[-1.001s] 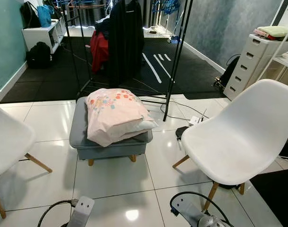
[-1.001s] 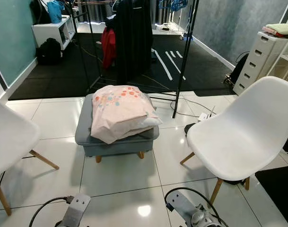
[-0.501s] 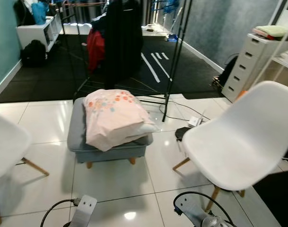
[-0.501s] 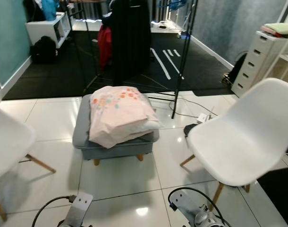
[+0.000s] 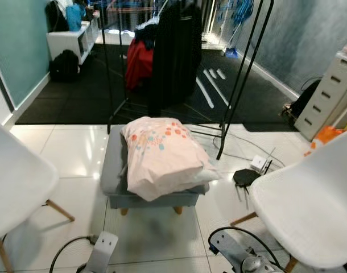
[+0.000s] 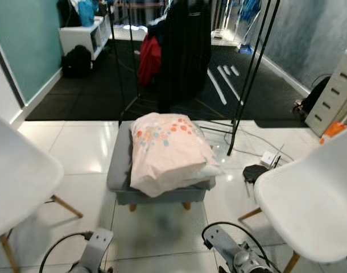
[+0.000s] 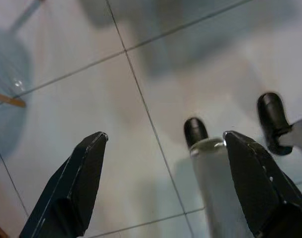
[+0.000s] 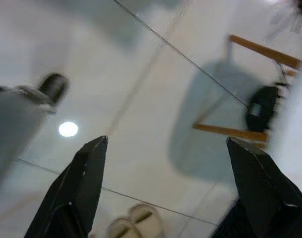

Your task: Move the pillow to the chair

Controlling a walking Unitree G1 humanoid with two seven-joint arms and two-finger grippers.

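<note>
A pink pillow (image 5: 162, 162) with a coloured dot print lies on a low grey footstool (image 5: 112, 170) in the middle of the tiled floor. One white chair (image 5: 310, 210) stands to the right of the stool, close to me. Another white chair (image 5: 17, 176) stands at the left edge. Both arms hang low: the left arm (image 5: 100, 256) and right arm (image 5: 244, 263) show at the bottom edge. My left gripper (image 7: 165, 135) is open above bare tiles. My right gripper (image 8: 167, 143) is open too, over the floor near wooden chair legs (image 8: 257, 49).
A black clothes rack (image 5: 173, 57) with dark and red garments stands right behind the stool. Cables, a power strip (image 5: 259, 165) and a black object (image 5: 244, 177) lie on the floor between stool and right chair. A white drawer unit (image 5: 333, 91) stands at the far right.
The whole picture has shifted: stool and pillow now sit nearer the centre, and the right chair is cut by the right edge. The pillow itself still lies on the stool.
</note>
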